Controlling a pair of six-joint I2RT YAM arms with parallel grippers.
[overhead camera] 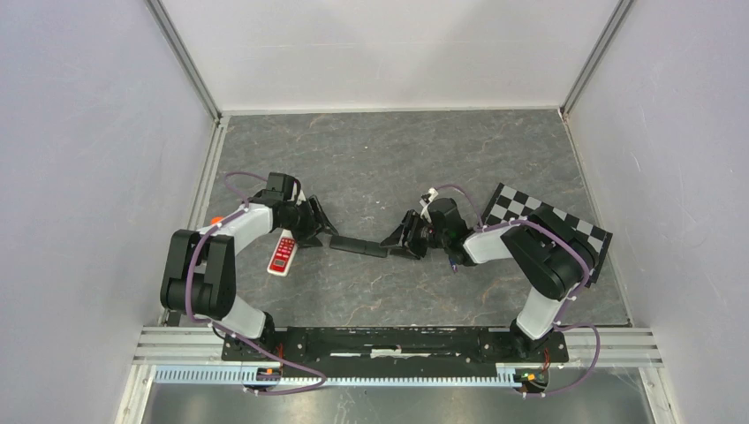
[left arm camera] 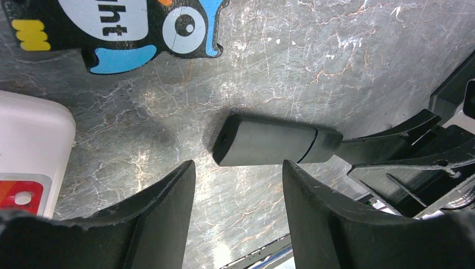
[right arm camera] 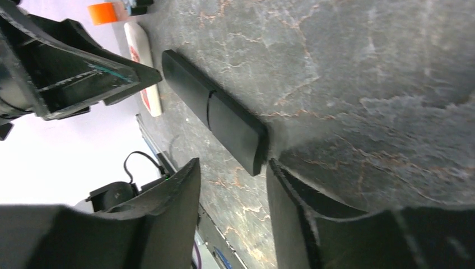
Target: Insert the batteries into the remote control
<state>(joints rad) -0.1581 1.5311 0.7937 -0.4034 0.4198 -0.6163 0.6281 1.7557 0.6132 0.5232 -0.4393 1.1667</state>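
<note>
A black remote [overhead camera: 359, 246] lies flat on the dark stone table between my two grippers, back side up, with a seam across its cover. My left gripper [overhead camera: 329, 231] is open and empty at its left end; in the left wrist view the remote [left arm camera: 274, 147] lies just beyond the fingertips [left arm camera: 179, 185]. My right gripper [overhead camera: 395, 240] is open and empty at its right end; in the right wrist view the remote [right arm camera: 215, 109] ends close beside one fingertip [right arm camera: 277, 174]. No batteries are in view.
A white remote with a red panel [overhead camera: 283, 254] lies left of the left gripper and shows in the left wrist view [left arm camera: 28, 151]. A cartoon sticker [left arm camera: 123, 28] is on the table. A checkerboard card [overhead camera: 552, 225] lies at the right. White walls enclose the table.
</note>
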